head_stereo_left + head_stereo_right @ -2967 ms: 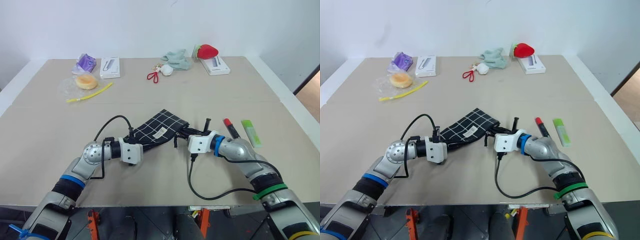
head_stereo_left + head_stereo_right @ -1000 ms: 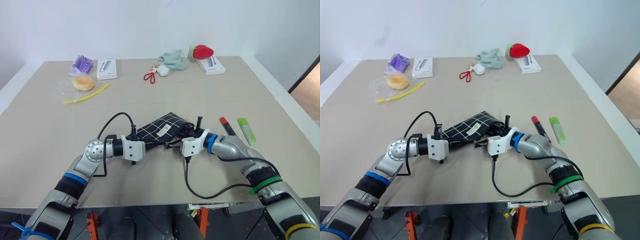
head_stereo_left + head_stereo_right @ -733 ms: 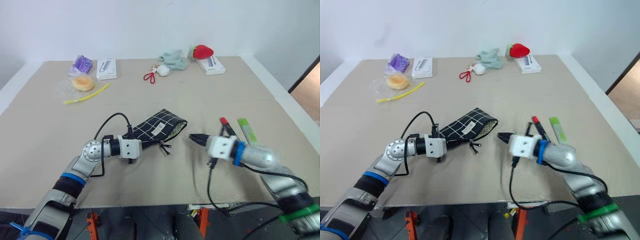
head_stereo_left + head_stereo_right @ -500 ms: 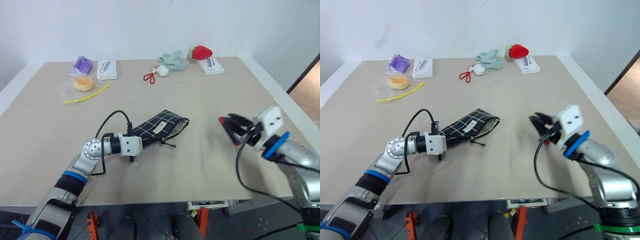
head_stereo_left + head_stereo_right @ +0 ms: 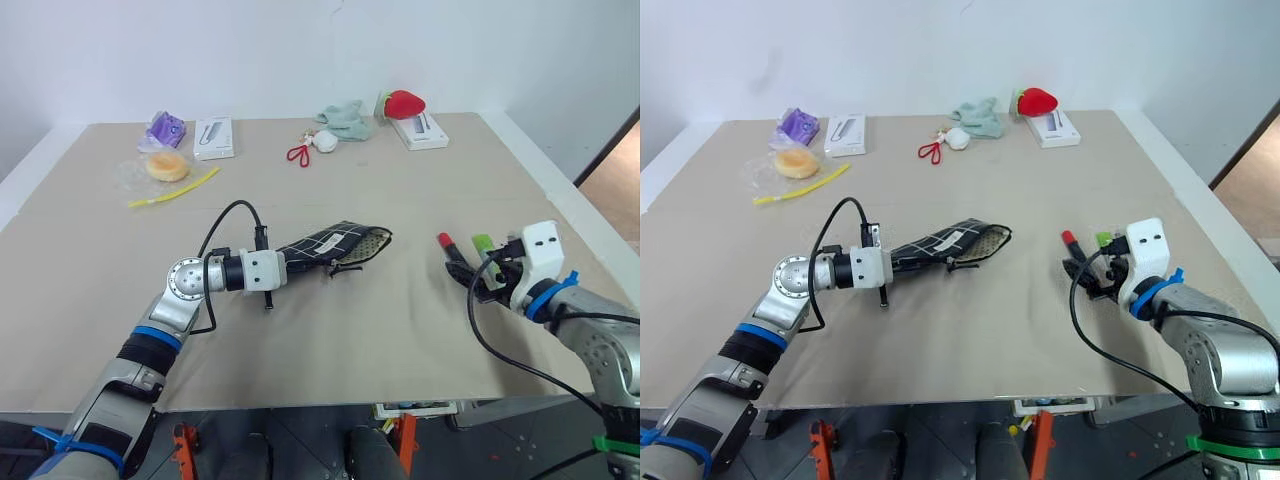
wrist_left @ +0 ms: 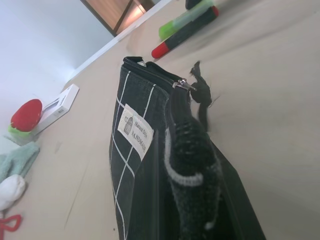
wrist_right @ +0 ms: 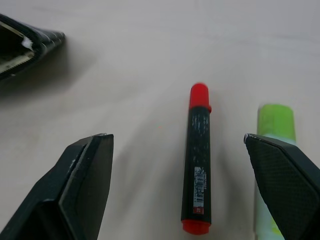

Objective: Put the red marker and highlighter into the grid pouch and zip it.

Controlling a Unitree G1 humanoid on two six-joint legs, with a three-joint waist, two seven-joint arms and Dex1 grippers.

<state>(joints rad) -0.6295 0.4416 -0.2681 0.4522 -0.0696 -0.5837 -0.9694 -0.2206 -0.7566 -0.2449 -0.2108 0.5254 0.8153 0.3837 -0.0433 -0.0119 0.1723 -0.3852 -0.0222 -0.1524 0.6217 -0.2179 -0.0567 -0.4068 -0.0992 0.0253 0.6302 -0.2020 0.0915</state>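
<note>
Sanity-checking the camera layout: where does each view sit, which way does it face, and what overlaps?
Left eye: on the head, looking forward and down over the table; both arms show, left gripper holding the grid pouch.
Right eye: same head camera's other eye, same scene; right gripper at the red marker.
Left wrist: looks along the pouch toward the highlighter; both own fingers show.
Right wrist: looks down between its open fingers at the marker and highlighter.
Shared: all see pouch, marker and highlighter.

Beige table (image 5: pixel 400 330) with red marker (image 7: pixel 199 160), highlighter (image 7: pixel 272 165)
</note>
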